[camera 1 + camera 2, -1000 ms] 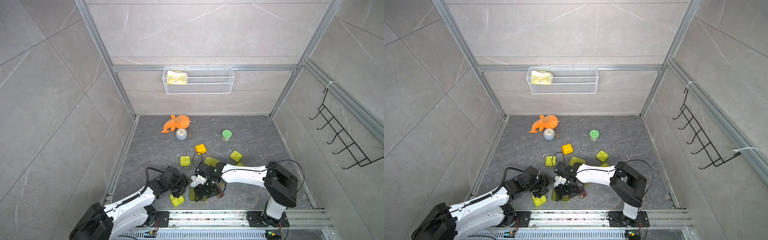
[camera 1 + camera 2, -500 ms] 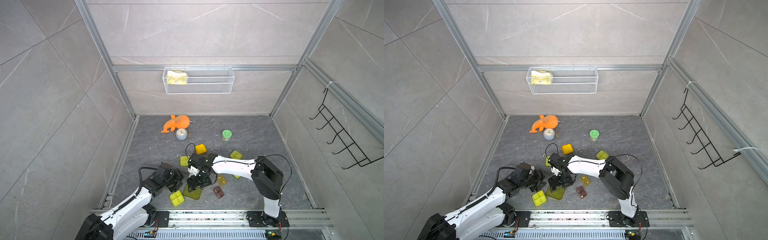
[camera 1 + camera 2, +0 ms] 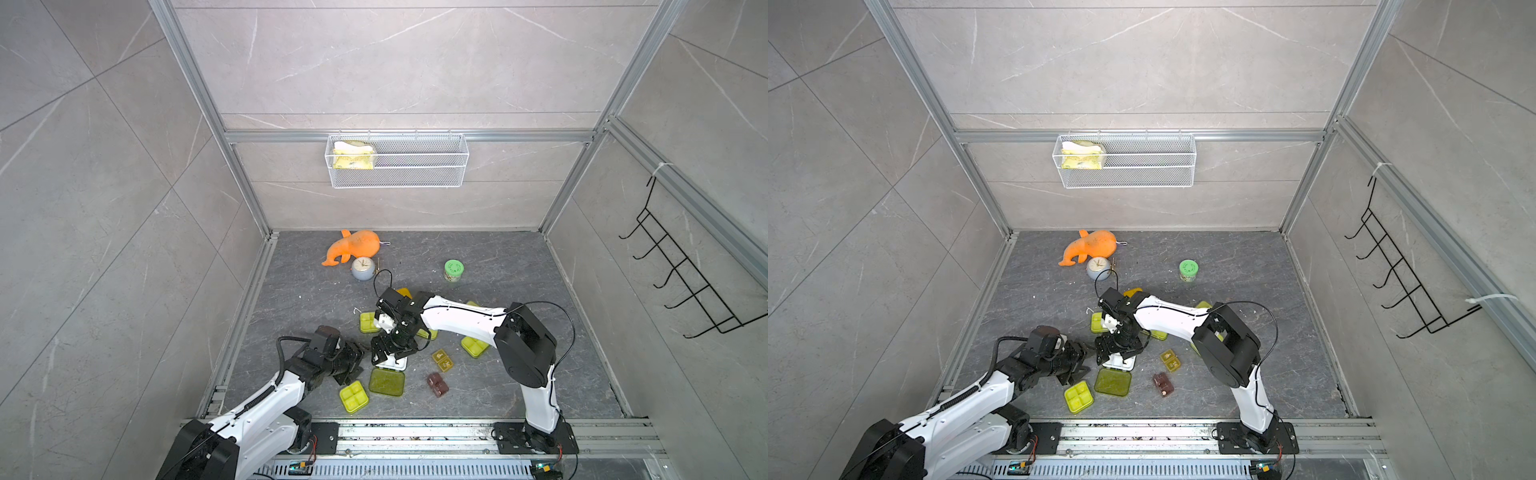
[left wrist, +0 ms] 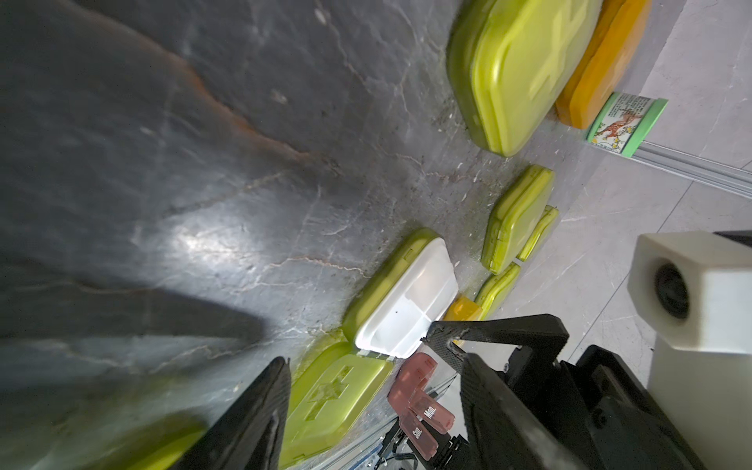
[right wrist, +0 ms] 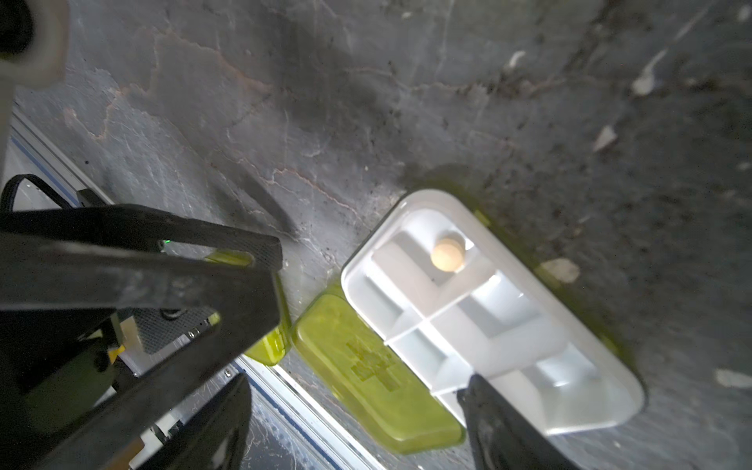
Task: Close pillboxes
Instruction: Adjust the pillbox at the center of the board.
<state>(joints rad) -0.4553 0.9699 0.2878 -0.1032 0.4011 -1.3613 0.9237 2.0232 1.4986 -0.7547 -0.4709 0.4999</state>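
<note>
- Grey stone-look tiles cover the walls between aluminium frame posts (image 3: 199, 83). The floor is a dark grey veined slab (image 3: 498, 257), with an aluminium rail (image 3: 415, 432) along its front edge.
- The left pincer (image 3: 358, 364) sits low over the slab, jaws apart and gripping nothing.
- Just in front of it, toward the rail, lies a square yellow-green plastic pillbox (image 3: 353, 396); it looks shut.
- Right of the left pincer and directly under the right one is the open pillbox. Its white plastic six-cell tray (image 3: 395, 366) has the translucent yellow-green lid (image 3: 386, 382) folded flat on the slab.
- The right pincer (image 3: 392, 356) hangs over that tray, jaws spread wide and holding nothing.
- To its right are a small amber two-cell box (image 3: 442, 359) and a closed yellow-green pillbox (image 3: 473, 347).
- Well beyond both pincers, a white wire-mesh basket (image 3: 397, 174) hangs on the back wall. A black wire hook rack (image 3: 685, 286) hangs on the right wall. Only the top views show these two.
- Only the right wrist view shows a round beige pill (image 5: 447, 254) in one tray cell.
- Only the left wrist view makes "Sun." and "Mon." readable on a reddish translucent strip box (image 4: 423, 407).
</note>
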